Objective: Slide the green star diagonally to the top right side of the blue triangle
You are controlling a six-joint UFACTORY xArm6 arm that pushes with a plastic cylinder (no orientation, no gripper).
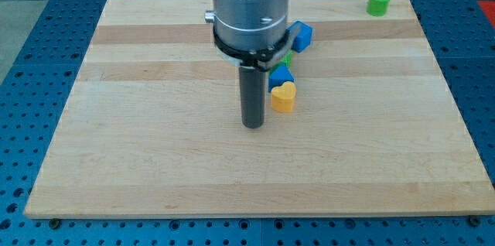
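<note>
My tip [253, 124] rests on the board just left of and slightly below a yellow heart block [283, 97]. Directly above the heart sits a blue block [279, 76], partly hidden, its shape unclear; it may be the blue triangle. A sliver of green [287, 59], probably the green star, shows above it, mostly hidden behind the arm's body. A blue cube-like block [301, 35] lies further up and right. The blocks form a short column just right of my rod.
A green cylinder [379, 2] stands near the board's top right corner. The wooden board [155, 138] lies on a blue perforated table [31, 60]. The arm's grey body [250, 6] hides part of the board's top middle.
</note>
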